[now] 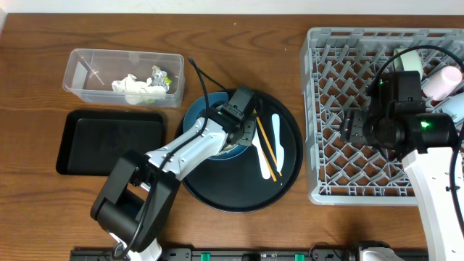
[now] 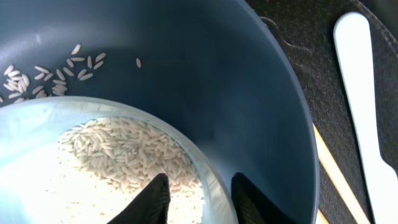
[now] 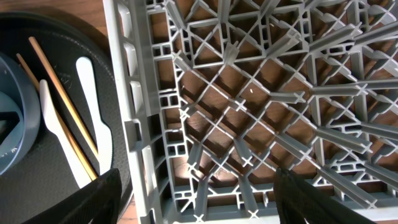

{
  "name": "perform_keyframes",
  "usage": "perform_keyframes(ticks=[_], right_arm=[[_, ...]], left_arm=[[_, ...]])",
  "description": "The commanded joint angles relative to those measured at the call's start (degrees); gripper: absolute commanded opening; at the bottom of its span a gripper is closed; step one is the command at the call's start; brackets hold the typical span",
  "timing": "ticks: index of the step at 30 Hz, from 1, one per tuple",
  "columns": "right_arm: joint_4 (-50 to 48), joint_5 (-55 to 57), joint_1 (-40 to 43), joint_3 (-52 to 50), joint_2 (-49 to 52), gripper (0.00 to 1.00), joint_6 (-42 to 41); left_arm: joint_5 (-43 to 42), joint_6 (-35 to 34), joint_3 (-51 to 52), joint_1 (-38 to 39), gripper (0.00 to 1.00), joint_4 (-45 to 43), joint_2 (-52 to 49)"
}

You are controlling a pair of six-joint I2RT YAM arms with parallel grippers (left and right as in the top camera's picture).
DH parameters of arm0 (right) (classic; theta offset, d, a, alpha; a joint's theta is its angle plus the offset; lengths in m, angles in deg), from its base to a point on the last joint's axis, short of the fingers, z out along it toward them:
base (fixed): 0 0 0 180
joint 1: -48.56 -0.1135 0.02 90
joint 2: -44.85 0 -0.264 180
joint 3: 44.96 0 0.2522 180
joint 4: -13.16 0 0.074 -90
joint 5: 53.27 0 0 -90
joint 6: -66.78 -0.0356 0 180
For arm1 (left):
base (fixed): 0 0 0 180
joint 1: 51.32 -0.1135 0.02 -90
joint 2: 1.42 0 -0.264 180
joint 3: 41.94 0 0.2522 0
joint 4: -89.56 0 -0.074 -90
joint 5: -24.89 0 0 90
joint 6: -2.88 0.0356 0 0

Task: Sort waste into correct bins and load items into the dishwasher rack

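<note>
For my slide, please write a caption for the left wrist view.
Left gripper straddles the rim of the white bowl of rice, nested in the blue bowl.

A reddish-brown wooden tabletop [image 1: 43,29] fills the scene, its grain running left to right with darker streaks. Along the far edge lies a narrow pale strip [image 1: 145,6] — wall or floor, it cannot be told. The light is even and soft, the shadows on the wood faint.

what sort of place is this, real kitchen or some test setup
Probably a staged dish-clearing test bench, not a real kitchen: a large light-grey plastic dishwasher rack and a clear rectangular plastic tub sit on a wooden table.
</note>
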Motion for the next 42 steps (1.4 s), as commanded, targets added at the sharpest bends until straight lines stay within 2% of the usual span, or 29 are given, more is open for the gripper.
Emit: perform_keyframes(ticks=[1,3,6,7,11,20,29,34,40,42], right_arm=[[0.09,0.24,0.39,0.15,-0.04,0.73,0.61],[0.07,0.24,0.37,0.15,-0.04,0.73,0.61],[0.09,0.24,0.39,0.15,-0.04,0.73,0.61],[0.09,0.24,0.37,0.15,-0.04,0.73,0.61],[0.26,0.24,0.39,0.15,-0.04,0.73,0.61],[0.28,0.24,0.39,0.15,-0.04,0.73,0.61],[0.35,0.24,0.39,0.15,-0.04,0.73,0.61],[0.48,0.26,0.39,0.15,-0.04,0.73,0.72],[0.92,1.57,0.39,0.15,-0.04,0.73,0.81],[0.92,1.57,0.39,0.15,-0.04,0.73,0.81]], left_arm=[[0.44,-0.20,0.61,0.13,0.32,0.46,-0.66],[0.44,-0.20,0.61,0.13,0.30,0.79,-0.66],[0.44,-0.20,0.61,0.13,0.19,0.83,-0.66],[0.44,-0.17,0.61,0.13,0.13,0.87,-0.66],[0.44,-0.17,0.61,0.13,0.06,1.16,-0.63],[0.50,0.74,0.20,-0.04,0.06,5.27,2.08],[0.48,3.93,-0.11,-1.64,0.06,10.73,13.88],[0.46,3.91,-0.11,-5.73,0.06,13.66,21.92],[0.24,3.91,-0.09,-15.08,0.06,18.95,28.02],[-2.12,3.93,-0.09,-18.71,0.06,19.67,28.33]])
